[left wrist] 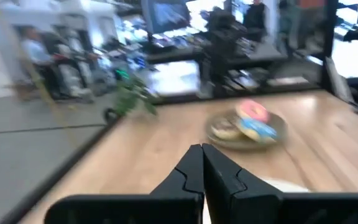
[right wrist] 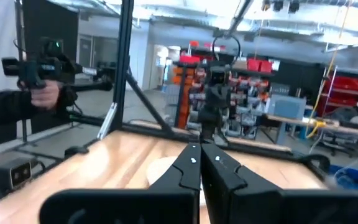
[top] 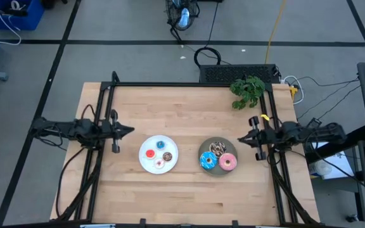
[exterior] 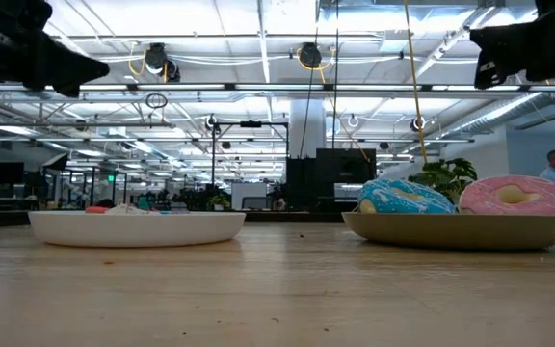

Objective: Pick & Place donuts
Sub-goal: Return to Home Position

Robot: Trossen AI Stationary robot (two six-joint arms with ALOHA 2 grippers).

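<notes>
We see four small donuts lying on the white plate [exterior: 138, 228]: the red small donut [top: 149, 153], the blue small donut [top: 160, 144], the brown small donut [top: 167, 157] and the pale small donut [top: 159, 164]. They sit close to each other. This plate is near the middle of the table [top: 189, 196], a bit toward its left edge.

Just beside it, toward the right edge, is the grey plate [exterior: 451, 231]. It holds three big donuts: the blue big donut [top: 207, 161], the pink big donut [top: 227, 163] and the brown big donut [top: 218, 149] with white lines on it. They touch each other.

The left gripper [top: 129, 131] hangs high over the left side of the table and points at the white plate. Its two fingers are pressed together and hold nothing. The right gripper [top: 241, 139] hangs high over the right side, beside the grey plate. Its fingers are together too, with nothing between them.

A green plant [top: 247, 90] stands by the far right corner of the table.
</notes>
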